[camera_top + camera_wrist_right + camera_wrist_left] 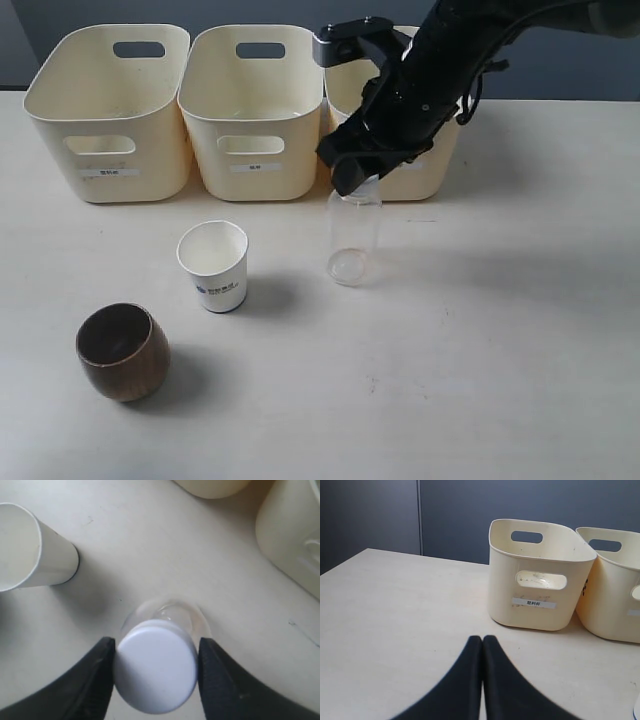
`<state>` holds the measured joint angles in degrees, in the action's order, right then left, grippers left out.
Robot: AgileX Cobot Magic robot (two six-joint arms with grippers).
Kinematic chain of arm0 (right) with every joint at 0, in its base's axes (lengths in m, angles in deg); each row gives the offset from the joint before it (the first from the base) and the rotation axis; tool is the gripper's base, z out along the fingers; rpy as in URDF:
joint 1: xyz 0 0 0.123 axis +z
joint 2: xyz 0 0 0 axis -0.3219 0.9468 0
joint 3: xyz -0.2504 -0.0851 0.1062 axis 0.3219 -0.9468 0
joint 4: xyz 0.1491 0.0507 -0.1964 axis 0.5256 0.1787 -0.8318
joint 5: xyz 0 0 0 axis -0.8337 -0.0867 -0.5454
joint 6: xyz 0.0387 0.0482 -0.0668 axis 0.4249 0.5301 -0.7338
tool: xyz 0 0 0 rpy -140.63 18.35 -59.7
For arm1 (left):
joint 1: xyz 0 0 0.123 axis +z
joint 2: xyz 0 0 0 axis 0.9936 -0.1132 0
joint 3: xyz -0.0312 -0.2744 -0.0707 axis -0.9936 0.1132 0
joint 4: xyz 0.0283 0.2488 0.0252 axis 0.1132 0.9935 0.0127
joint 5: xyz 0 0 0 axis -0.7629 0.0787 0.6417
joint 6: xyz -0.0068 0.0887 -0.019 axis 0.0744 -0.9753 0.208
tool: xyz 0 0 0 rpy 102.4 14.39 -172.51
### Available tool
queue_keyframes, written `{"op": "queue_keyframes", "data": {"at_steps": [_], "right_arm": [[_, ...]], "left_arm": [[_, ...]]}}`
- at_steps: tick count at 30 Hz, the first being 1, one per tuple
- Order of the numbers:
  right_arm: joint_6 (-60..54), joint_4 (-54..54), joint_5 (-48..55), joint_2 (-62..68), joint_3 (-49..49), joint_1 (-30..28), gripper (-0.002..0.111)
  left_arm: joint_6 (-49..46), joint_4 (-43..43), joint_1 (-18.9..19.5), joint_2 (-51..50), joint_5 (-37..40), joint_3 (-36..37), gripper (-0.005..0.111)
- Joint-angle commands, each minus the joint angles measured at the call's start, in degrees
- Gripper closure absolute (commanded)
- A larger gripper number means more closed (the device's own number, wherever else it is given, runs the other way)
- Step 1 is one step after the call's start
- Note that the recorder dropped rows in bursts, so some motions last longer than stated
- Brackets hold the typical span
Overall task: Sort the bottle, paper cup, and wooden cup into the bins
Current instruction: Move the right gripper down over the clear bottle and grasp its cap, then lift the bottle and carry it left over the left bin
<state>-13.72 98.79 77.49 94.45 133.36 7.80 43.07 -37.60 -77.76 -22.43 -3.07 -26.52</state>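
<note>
Where the off-arm camera looks, by item:
bottle [354, 237]: clear plastic, upright on the table [520, 340], in front of the gap between middle and right bins; top end covered by the right gripper [362, 172]
right gripper: down over the bottle's cap end; finger state not readable from this angle
paper cup [215, 264]: white, blue print, upright, left of the bottle, well apart from it
wooden cup [122, 351]: dark brown, rounded, upright, nearest the front-left, apart from the paper cup
bins [257, 110]: three cream bins in a row at the back, labels facing front; right bin partly hidden by the arm

left wrist view:
left gripper [482, 645]: fingers pressed together, holding nothing; hangs over bare table
bins: left bin [540, 575] with label ahead; next bin at the frame edge

right wrist view:
white cap [155, 665]: fingers [100, 672] clamped on both sides, touching it; clear bottle body visible below
paper cup [32, 550]: beside, not touching
</note>
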Motion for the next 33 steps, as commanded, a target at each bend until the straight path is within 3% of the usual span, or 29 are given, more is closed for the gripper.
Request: {"op": "queue_keyframes", "data": {"at_steps": [1,7,13,21,33], "right_arm": [[-1.04,-1.3,-0.15,-1.13,0.22,-0.11,0.109],[-1.23,-1.9,-1.52,-4.95,3.98,-0.11,0.109],[-2.28,-1.85,-1.98,-6.39,15.96,1.53,0.109],[-4.24,-1.84,-0.32,2.63,33.9,6.18,0.109],[-7.5,-2.06,-4.62,13.81,48.01,12.35,0.109]], "left_arm": [[0.08,0.06,-0.22,0.29,-0.36,0.11,0.107],[0.08,0.06,-0.22,0.29,-0.36,0.11,0.107],[0.08,0.06,-0.22,0.29,-0.36,0.11,0.107],[0.08,0.06,-0.22,0.29,-0.36,0.11,0.107],[0.08,0.06,-0.22,0.29,-0.36,0.11,0.107]]}}
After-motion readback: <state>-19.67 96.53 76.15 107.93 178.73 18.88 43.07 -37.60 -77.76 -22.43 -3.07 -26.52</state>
